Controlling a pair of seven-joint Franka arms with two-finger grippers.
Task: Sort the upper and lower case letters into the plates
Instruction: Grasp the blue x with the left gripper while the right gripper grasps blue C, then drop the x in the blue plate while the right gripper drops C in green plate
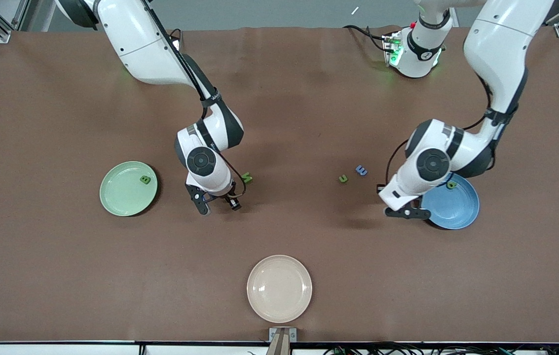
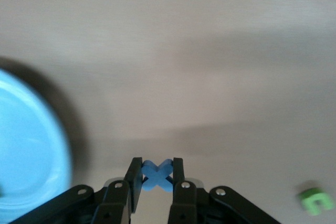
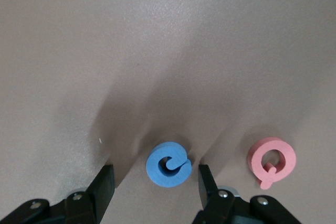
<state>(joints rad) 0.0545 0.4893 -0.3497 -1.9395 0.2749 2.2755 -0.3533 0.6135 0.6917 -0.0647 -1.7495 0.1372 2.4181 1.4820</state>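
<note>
My left gripper (image 1: pixel 407 213) (image 2: pixel 157 163) is shut on a small blue letter x (image 2: pixel 157 176), over the table just beside the blue plate (image 1: pixel 457 207) (image 2: pixel 26 150). A green letter (image 1: pixel 451 185) lies in that plate. My right gripper (image 1: pixel 219 203) (image 3: pixel 155 171) is low over the table and open, with a blue round letter (image 3: pixel 168 164) between its fingers, untouched. A red letter Q (image 3: pixel 271 159) lies close beside it. The pale green plate (image 1: pixel 121 195) holds a green B (image 1: pixel 145 180).
Loose on the mat are a green N (image 1: pixel 246 177) beside the right gripper, and a green letter (image 1: pixel 343 179) (image 2: pixel 315 200) and a blue letter (image 1: pixel 361 170) between the arms. A cream plate (image 1: pixel 279 288) sits nearest the front camera.
</note>
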